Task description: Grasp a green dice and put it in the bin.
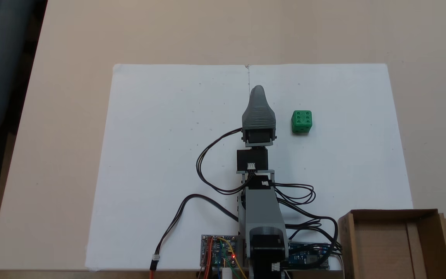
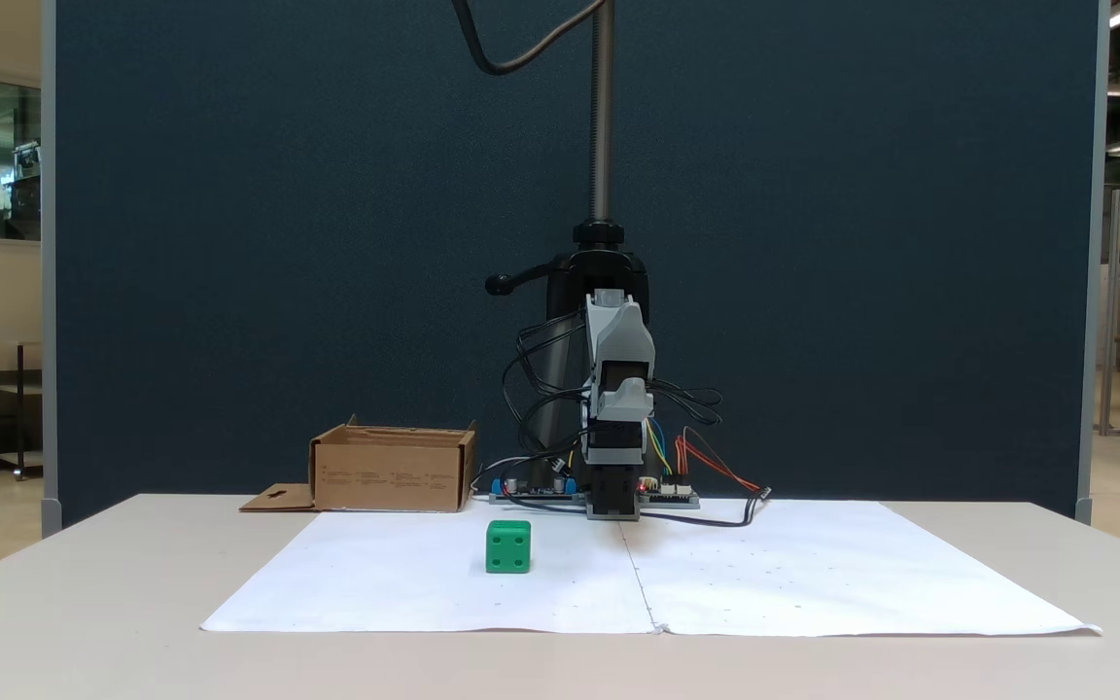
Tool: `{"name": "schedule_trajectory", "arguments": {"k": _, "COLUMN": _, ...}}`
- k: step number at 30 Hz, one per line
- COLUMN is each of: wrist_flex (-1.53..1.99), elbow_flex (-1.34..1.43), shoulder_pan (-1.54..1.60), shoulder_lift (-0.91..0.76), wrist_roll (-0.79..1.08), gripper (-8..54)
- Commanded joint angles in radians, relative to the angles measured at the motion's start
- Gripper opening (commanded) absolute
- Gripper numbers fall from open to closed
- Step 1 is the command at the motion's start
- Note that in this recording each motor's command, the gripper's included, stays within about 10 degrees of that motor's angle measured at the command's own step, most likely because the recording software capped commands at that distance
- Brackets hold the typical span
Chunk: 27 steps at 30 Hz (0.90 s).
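Six pips top the green dice (image 1: 301,121); the bin's (image 2: 393,473) print is unreadable

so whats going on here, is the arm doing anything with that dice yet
Not yet. The arm's gripper hangs over the white paper, holding nothing. The green dice sits untouched on the paper, off to the gripper's right in the top-down fixed view. The cardboard bin waits beside the arm's base, with nothing visible inside. Whether the fingers are open can't be told.
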State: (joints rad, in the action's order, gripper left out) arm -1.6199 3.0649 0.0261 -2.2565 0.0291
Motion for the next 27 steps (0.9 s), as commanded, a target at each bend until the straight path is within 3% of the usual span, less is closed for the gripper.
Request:
{"name": "schedule_trajectory", "arguments": {"k": 1, "wrist_flex": -0.133, "elbow_flex": 0.066, "shoulder_pan": -0.058, "shoulder_lift": -0.114, "wrist_roll": 0.107, "gripper": 45.2}}
{"name": "schedule_trajectory", "arguments": {"k": 27, "wrist_flex": -0.13, "elbow_flex": 0.066, "shoulder_pan": -0.038, "shoulder_lift": -0.112, "wrist_roll": 0.107, "gripper": 45.2}}
